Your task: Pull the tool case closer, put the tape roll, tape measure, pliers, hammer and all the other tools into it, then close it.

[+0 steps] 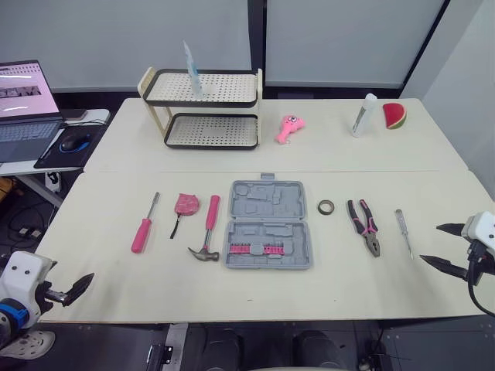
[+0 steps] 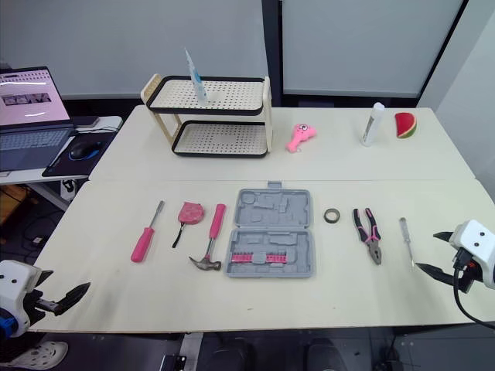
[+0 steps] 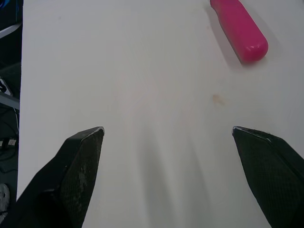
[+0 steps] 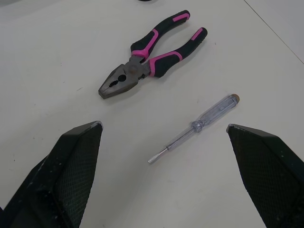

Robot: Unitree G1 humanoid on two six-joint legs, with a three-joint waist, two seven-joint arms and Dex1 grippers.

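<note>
An open grey tool case (image 1: 267,225) lies flat at the table's middle, with a row of pink bits in its near half. Left of it are a pink-handled hammer (image 1: 207,229), a pink tape measure (image 1: 186,204) and a pink screwdriver (image 1: 143,228). To its right lie a small tape roll (image 1: 326,206), black-and-pink pliers (image 4: 149,59) and a clear-handled screwdriver (image 4: 199,126). My left gripper (image 3: 167,128) hovers open over the bare front-left corner, short of the pink screwdriver (image 3: 240,29). Near the front-right edge my right gripper (image 4: 163,125) stands open, just short of the clear screwdriver.
At the back stand a two-tier perforated rack (image 1: 203,108), a pink toy (image 1: 289,127), a white tube (image 1: 363,114) and a watermelon-slice toy (image 1: 394,116). A laptop (image 1: 27,100) and a mouse (image 1: 75,143) sit on a side desk to the left.
</note>
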